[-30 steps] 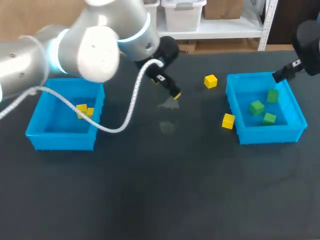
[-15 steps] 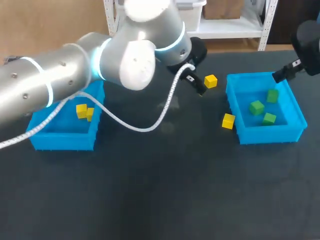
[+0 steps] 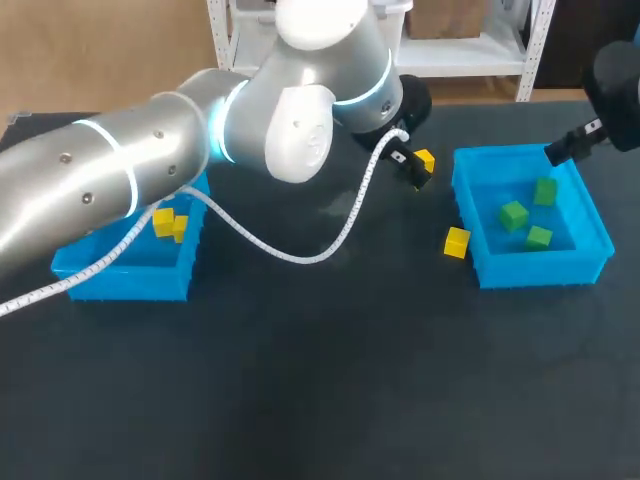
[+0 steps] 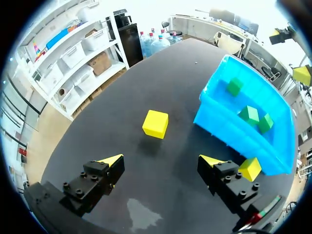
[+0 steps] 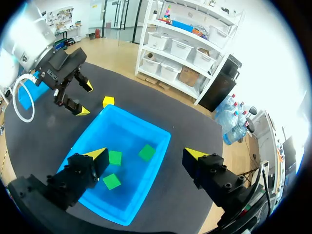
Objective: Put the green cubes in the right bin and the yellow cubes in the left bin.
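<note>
My left gripper point(image 3: 413, 172) reaches across from the left and hangs open just short of a yellow cube point(image 3: 424, 160) at the far middle. In the left wrist view that cube point(image 4: 155, 124) lies ahead of the open gripper point(image 4: 161, 163), untouched. A second yellow cube point(image 3: 457, 242) sits against the right bin's point(image 3: 530, 272) left wall. Three green cubes point(image 3: 513, 214) lie in that bin. Two yellow cubes point(image 3: 165, 221) lie in the left bin point(image 3: 130, 280). My right gripper point(image 5: 146, 155) hovers open and empty above the right bin point(image 5: 139, 122), at its far right corner in the head view.
The left arm's white cable point(image 3: 300, 255) droops over the table between the bins. The left arm's body point(image 3: 150, 160) crosses over the left bin's back. The dark table point(image 3: 320, 380) stretches toward the front.
My left arm has swung right from the table's middle toward the far yellow cube, its gripper staying open. The right arm and all cubes have kept still.
</note>
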{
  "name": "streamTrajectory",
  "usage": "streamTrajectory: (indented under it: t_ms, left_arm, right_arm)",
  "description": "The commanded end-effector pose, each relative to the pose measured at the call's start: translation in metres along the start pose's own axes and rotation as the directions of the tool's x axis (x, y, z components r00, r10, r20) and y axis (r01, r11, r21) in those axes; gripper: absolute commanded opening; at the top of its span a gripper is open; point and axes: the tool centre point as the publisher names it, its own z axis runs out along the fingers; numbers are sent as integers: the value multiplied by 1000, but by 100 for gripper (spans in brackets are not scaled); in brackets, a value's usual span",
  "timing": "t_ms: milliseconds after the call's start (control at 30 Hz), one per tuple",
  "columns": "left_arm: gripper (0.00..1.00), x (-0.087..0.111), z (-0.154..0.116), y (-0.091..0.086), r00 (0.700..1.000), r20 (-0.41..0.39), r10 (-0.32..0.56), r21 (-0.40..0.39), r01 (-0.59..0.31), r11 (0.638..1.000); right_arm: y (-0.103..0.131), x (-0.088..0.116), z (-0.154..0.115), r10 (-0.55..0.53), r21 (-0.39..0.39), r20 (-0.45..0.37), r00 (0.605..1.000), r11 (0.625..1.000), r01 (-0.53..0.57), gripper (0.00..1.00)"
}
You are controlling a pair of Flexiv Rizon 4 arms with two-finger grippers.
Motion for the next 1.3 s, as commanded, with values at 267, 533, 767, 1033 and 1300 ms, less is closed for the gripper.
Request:
streamTrajectory:
  t_ms: [267, 533, 767, 1033, 1300]
  left_arm:
    - [100, -16, 12, 14, 1000, 12, -3, -13, 3, 1000]
    - [100, -30, 24, 20, 1000, 10, 7, -13, -7, 1000]
    - [100, -38, 37, 20, 1000, -2, 19, -6, -19, 1000]
    - [100, -43, 49, 23, 1000, -16, 19, -3, -19, 1000]
    - [100, -49, 54, 22, 999, -21, 35, -16, -35, 999]
  right_arm:
    - [1, 2, 0, 2, 8, 9, 1000, 1000, -2, 100]
    - [1, 2, 0, 2, 8, 9, 1000, 1000, -2, 100]
    - [1, 2, 0, 2, 8, 9, 1000, 1000, -2, 100]
    - [1, 2, 0, 2, 8, 9, 1000, 1000, -2, 100]
    - [1, 2, 0, 2, 8, 9, 1000, 1000, -2, 100]
